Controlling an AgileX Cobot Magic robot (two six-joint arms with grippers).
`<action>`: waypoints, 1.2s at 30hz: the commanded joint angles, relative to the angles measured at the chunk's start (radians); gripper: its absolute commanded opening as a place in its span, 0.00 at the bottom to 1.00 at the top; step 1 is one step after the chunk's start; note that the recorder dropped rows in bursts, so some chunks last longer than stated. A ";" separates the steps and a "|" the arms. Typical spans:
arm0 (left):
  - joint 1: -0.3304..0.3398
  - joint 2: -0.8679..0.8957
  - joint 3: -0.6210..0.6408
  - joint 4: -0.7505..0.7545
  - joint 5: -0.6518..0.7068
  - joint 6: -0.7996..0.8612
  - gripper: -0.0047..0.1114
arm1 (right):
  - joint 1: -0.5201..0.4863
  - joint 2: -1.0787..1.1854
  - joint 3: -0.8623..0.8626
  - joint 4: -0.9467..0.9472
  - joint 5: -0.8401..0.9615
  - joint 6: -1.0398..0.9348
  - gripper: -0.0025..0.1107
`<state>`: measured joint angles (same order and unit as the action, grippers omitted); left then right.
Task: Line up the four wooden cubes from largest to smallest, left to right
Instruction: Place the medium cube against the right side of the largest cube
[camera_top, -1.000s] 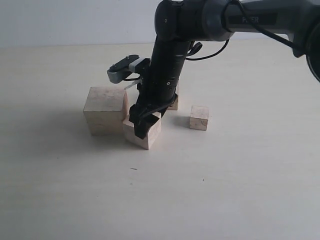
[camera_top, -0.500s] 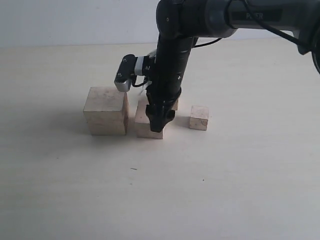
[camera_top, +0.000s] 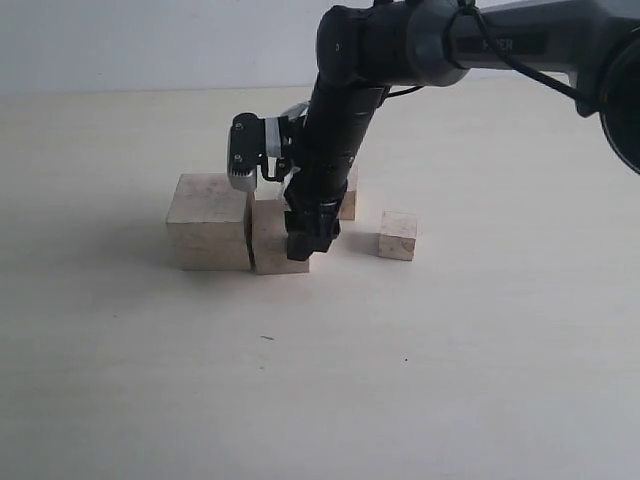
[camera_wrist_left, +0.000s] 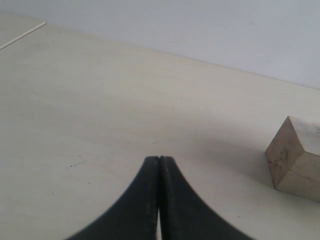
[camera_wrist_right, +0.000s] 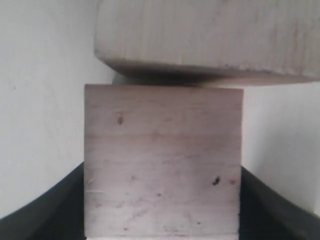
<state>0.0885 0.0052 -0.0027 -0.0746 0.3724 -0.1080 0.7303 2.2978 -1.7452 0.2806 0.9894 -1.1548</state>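
Observation:
The largest cube (camera_top: 208, 222), marked by a horizontal seam, stands at the left. The second-largest cube (camera_top: 266, 236) rests on the table right against its right side, and my right gripper (camera_top: 303, 240) is shut on it. In the right wrist view this cube (camera_wrist_right: 162, 160) fills the space between my dark fingers (camera_wrist_right: 57, 207), with the largest cube (camera_wrist_right: 210, 35) just beyond it. A third cube (camera_top: 348, 198) shows partly behind the arm. The smallest cube (camera_top: 398, 235) stands apart at the right. My left gripper (camera_wrist_left: 159, 160) is shut and empty, with a seamed cube (camera_wrist_left: 295, 157) off to one side.
The pale tabletop (camera_top: 320, 380) spreads wide in front of the cubes. A white wall (camera_top: 150, 45) runs along the back edge. The right arm (camera_top: 400, 45) reaches in from the upper right over the row.
My right gripper has turned the second-largest cube square and carried it left, from an angled spot in front of the row to a place against the largest cube.

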 joint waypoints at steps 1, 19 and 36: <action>0.000 -0.005 0.003 -0.008 -0.008 -0.001 0.04 | 0.000 0.063 0.016 0.007 -0.049 -0.008 0.02; 0.000 -0.005 0.003 -0.008 -0.008 -0.001 0.04 | 0.000 0.063 0.016 0.024 -0.109 -0.044 0.02; 0.000 -0.005 0.003 -0.008 -0.008 -0.001 0.04 | 0.000 0.063 0.016 0.015 -0.155 -0.048 0.02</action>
<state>0.0885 0.0052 -0.0027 -0.0746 0.3724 -0.1080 0.7303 2.3121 -1.7496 0.3499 0.8945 -1.2007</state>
